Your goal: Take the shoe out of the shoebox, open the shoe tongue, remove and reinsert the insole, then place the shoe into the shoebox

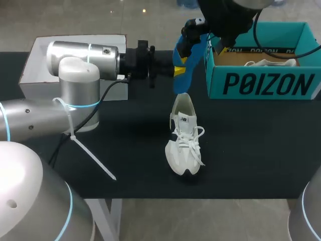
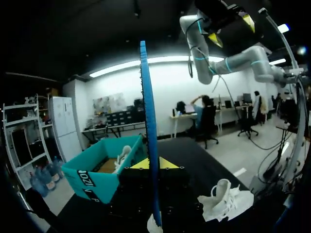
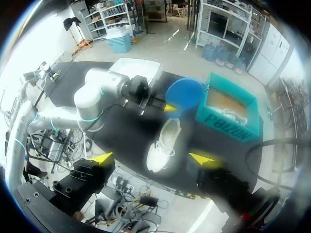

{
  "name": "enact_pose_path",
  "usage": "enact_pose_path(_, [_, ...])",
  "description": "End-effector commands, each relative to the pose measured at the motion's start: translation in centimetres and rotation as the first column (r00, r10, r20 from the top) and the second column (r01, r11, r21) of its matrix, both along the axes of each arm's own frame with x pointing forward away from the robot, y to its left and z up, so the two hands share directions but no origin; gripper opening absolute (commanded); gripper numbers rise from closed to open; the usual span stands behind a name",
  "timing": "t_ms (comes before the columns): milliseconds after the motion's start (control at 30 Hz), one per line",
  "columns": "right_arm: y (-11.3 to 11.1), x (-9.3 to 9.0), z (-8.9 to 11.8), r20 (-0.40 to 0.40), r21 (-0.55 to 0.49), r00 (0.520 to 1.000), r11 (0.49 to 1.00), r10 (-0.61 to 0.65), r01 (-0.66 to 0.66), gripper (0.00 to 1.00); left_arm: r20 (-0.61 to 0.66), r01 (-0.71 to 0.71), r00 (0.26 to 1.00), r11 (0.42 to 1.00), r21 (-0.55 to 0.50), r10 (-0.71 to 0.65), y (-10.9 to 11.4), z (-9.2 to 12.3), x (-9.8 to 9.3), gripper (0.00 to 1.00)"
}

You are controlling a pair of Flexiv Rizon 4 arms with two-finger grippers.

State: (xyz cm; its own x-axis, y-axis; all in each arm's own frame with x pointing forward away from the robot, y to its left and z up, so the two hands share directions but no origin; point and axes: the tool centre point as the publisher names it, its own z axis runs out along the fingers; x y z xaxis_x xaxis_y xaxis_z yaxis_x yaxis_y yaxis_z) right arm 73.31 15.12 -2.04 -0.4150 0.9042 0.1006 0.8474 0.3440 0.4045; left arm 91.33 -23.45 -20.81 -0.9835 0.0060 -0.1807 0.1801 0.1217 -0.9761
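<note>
**Insole out and in hand; reinsertion comes next**

The left gripper (image 1: 178, 71) is clamped on the blue insole (image 1: 184, 70). Its yellow tips press the thin sheet from both sides, so the insole stands on edge in the air above the table. The right gripper (image 3: 153, 158) hangs high over the scene with its fingers spread wide and nothing between them.

Below, the white shoe (image 1: 184, 139) lies on the black table (image 1: 251, 155), heel end under the insole and toe toward the robot. It is near the teal shoebox (image 1: 261, 83) but not touching it. The shoebox has another white shoe (image 1: 271, 63) in it.

By the look of things, removal is done and reinsertion is the step in hand. The next move likely calls for the right gripper to come down and steady the shoe or hold its opening wide, while the left gripper turns the insole toe-first into the collar.
</note>
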Motion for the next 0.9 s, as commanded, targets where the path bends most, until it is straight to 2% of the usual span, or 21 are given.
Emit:
enact_pose_path(33, [0.2, 0.2, 0.0, -0.004, -0.003, 1.0, 1.0, -0.001, 0.001, 1.0, 0.454, 0.058, 0.887, 0.996, 0.064, -0.081, -0.2, 0.2, -1.7, 0.0])
enact_pose_path(133, [0.2, 0.2, 0.0, -0.004, -0.003, 1.0, 1.0, -0.001, 0.001, 1.0, 0.514, 0.077, 0.852, 0.995, 0.057, -0.095, -0.3, 0.1, -2.3, 0.0])
enact_pose_path(433, [0.2, 0.2, 0.0, -0.004, -0.003, 1.0, 1.0, -0.001, 0.001, 1.0, 0.578, 0.094, 0.81, 0.995, 0.041, -0.1, 0.4, -1.5, -2.6, 0.0])
enact_pose_path(567, [0.2, 0.2, 0.0, -0.004, -0.003, 1.0, 1.0, -0.001, 0.001, 1.0, 0.554, 0.096, 0.828, 0.995, 0.009, -0.085, 0.5, -1.6, -2.7, 0.0])
enact_pose_path(900, [0.2, 0.2, 0.0, -0.004, -0.003, 1.0, 1.0, -0.001, 0.001, 1.0, 0.554, 0.096, 0.828, 0.995, 0.009, -0.085, 0.5, -1.6, -2.7, 0.0])
